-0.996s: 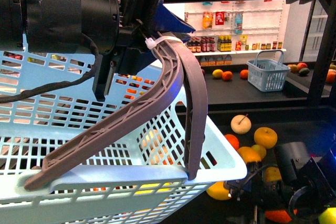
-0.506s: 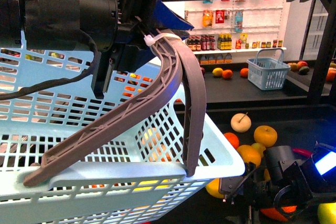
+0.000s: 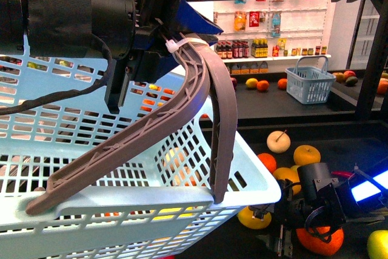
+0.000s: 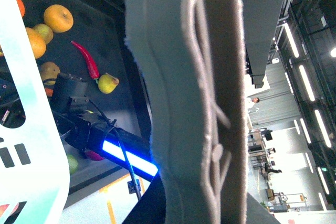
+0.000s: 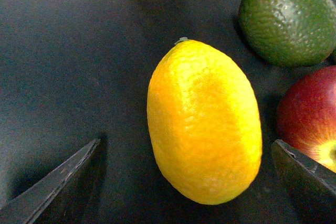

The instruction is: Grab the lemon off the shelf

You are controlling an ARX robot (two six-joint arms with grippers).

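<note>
The yellow lemon (image 5: 205, 121) lies on the shelf's dark tier (image 5: 63, 51), filling the right wrist view. My right gripper (image 5: 186, 142) is open, one dark fingertip (image 5: 63, 182) on each side of the lemon, both apart from it. In the front view that gripper (image 3: 282, 228) hangs low over the fruit at the bottom right, under the shelf's black post (image 3: 373, 59). My left gripper (image 3: 173, 43) is shut on the grey basket handle (image 3: 200, 89) of the light blue basket (image 3: 121, 210). This handle (image 4: 184, 77) blocks most of the left wrist view.
A green avocado (image 5: 286, 17) and a red apple (image 5: 310, 114) lie close beside the lemon. Oranges (image 3: 306, 157), a pale apple (image 3: 277, 142) and a red chili (image 4: 86, 59) are spread over the tier. A small blue basket (image 3: 309, 86) stands on a farther tier.
My right arm has moved left and lower over the fruit at the bottom right. The basket and left gripper have barely shifted.
</note>
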